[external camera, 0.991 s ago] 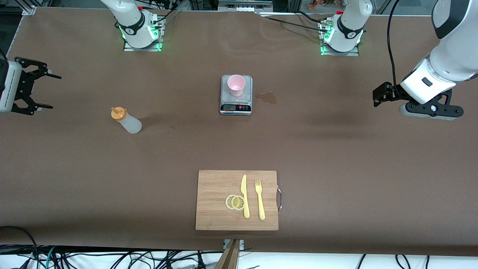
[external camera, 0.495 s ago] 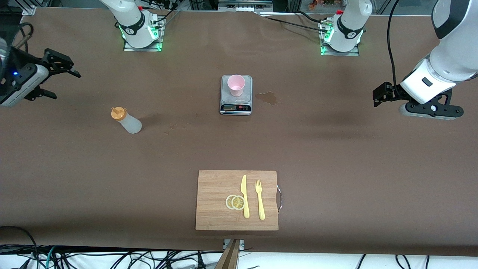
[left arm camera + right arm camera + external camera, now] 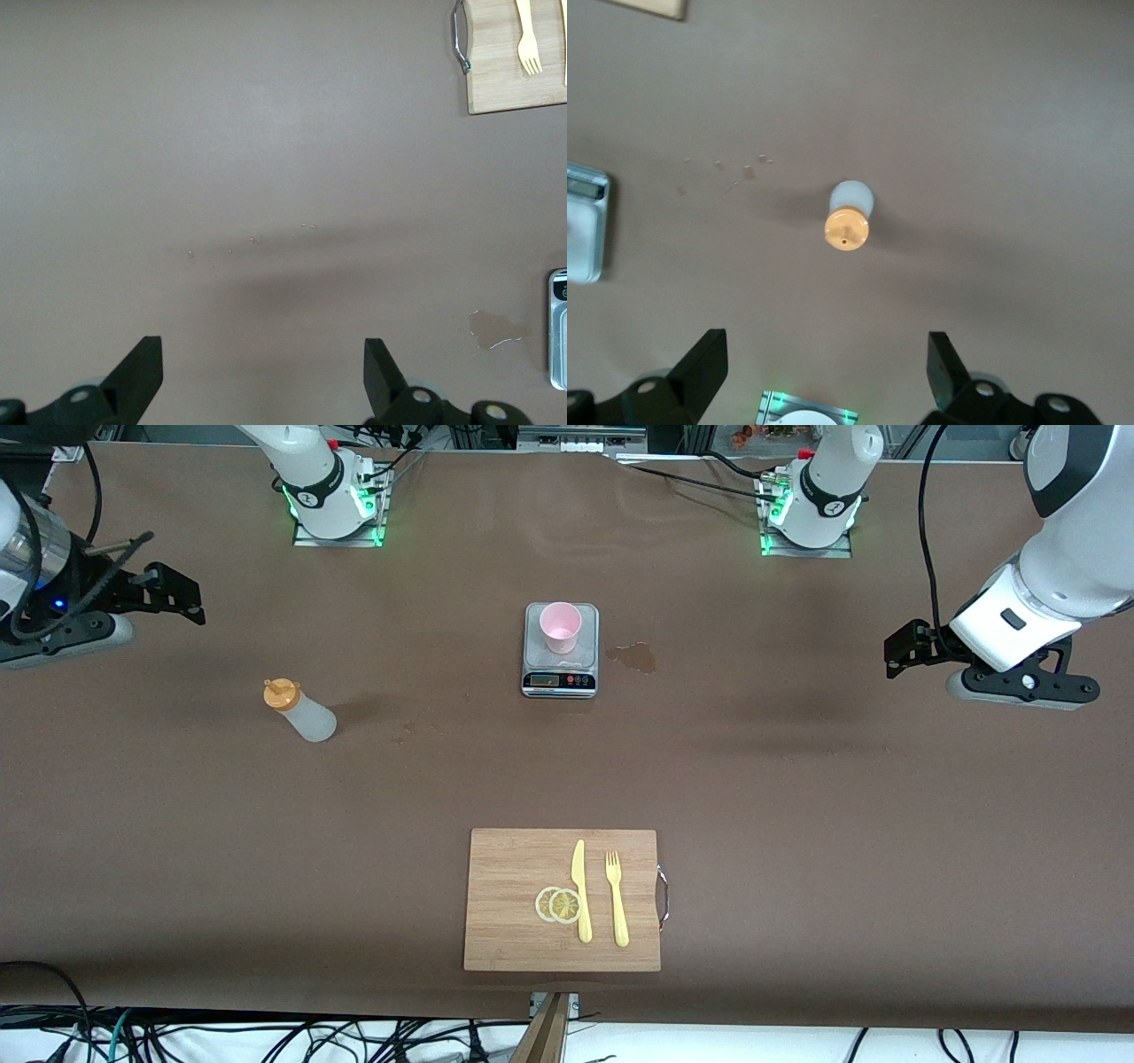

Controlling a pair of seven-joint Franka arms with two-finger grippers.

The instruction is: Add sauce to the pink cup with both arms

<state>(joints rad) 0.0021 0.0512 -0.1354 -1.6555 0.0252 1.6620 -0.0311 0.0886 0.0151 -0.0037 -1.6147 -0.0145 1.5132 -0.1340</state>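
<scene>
The sauce bottle, whitish with an orange cap, stands upright toward the right arm's end of the table. It also shows from above in the right wrist view. The pink cup stands on the grey scale at mid-table. My right gripper hangs open and empty over the table at the right arm's end, apart from the bottle; its own view shows the fingers wide apart. My left gripper waits open and empty over bare table at the left arm's end.
A wooden cutting board with a yellow knife, a fork and lemon slices lies near the front edge. A wet stain is beside the scale. The right arm's base shows in the right wrist view.
My right gripper has swung in from the table's end toward the bottle and turned to face down. The left arm, bottle and cup have not moved.
</scene>
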